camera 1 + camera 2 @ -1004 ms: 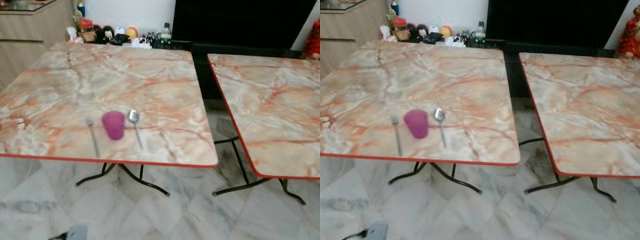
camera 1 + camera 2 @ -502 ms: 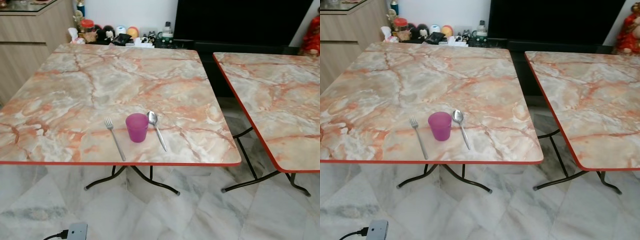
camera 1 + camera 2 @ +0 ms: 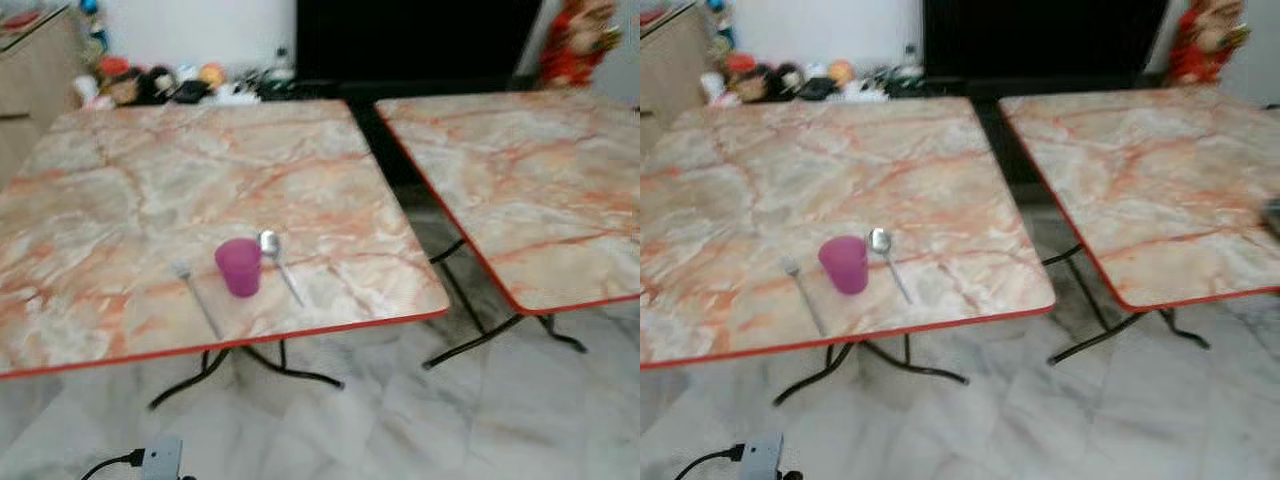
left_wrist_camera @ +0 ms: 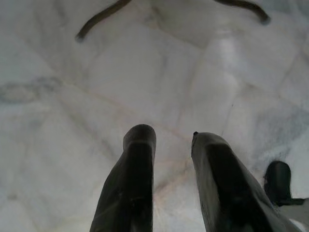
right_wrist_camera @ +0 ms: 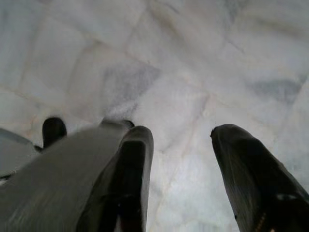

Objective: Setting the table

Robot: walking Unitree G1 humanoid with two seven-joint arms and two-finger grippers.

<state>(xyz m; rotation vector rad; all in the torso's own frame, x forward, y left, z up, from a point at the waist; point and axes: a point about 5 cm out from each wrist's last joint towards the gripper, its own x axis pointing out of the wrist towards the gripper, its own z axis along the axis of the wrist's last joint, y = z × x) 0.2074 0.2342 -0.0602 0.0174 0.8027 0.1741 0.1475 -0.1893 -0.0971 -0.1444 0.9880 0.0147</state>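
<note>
Head views, blurred: small purple plastic cup (image 3: 239, 266) stood near the marble-patterned red-edged table (image 3: 150, 180) front edge, between silver fork (image 3: 195, 297) and silver spoon (image 3: 279, 263).
Left wrist: left claw (image 4: 166, 137) spread, empty, above the pale marble floor (image 4: 145, 72).
Right wrist: right claw (image 5: 181, 133) spread, empty.

Even, soft indoor light washed the scene, both eye views were smeared with motion blur, and the wrist views looked dimmer, with out-of-focus fingers.

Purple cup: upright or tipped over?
Upright. The purple cup stands on the left table, rim up, between the fork and spoon. Contents: cannot tell.
</note>
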